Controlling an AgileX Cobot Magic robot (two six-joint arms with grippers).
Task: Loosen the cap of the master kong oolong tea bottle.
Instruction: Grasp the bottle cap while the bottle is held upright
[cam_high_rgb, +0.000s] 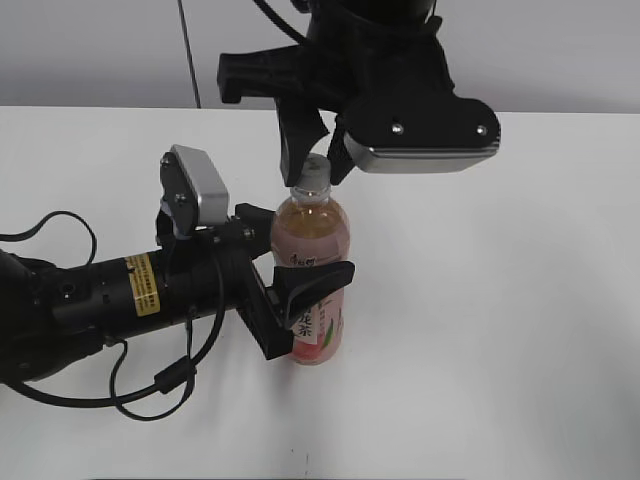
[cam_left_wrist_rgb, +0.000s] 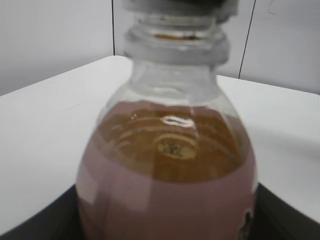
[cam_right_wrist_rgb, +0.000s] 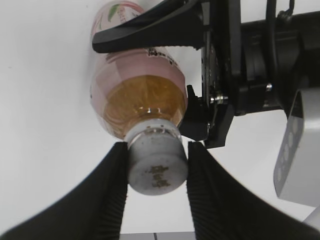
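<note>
Right wrist view looks straight down the bottle: the cap (cam_right_wrist_rgb: 157, 167) sits between the two ribbed fingers (cam_right_wrist_rgb: 112, 195) of the right gripper (cam_right_wrist_rgb: 157, 172), which press against its sides, so this claw is pinching the cap. A small dark mark shows on the cap's flat top. Below the claw the master kong oolong tea bottle (cam_right_wrist_rgb: 137, 102) runs away from the camera, and across its labelled body lie the black fingers of the left gripper (cam_right_wrist_rgb: 200, 75).

From the exterior view the bottle (cam_high_rgb: 312, 275) stands upright on the white table (cam_high_rgb: 500, 330), long axis vertical, cap (cam_high_rgb: 314, 170) pointing up into the right gripper (cam_high_rgb: 312, 160) that hangs directly above it. The left gripper (cam_high_rgb: 295, 295) comes in from the side and clamps the bottle's middle, one finger in front of the label and the other behind it. The left wrist view shows only the bottle's shoulder and neck (cam_left_wrist_rgb: 175, 45) close up, with the tea level just under the neck.

I judge the grasping step done and the twisting step in hand. The next move calls for the right wrist to rotate about the bottle's upright axis while keeping its squeeze on the cap, and for the left claw to hold the body firm so the bottle does not spin along with it. Whether the cap has already turned at all cannot be told
</note>
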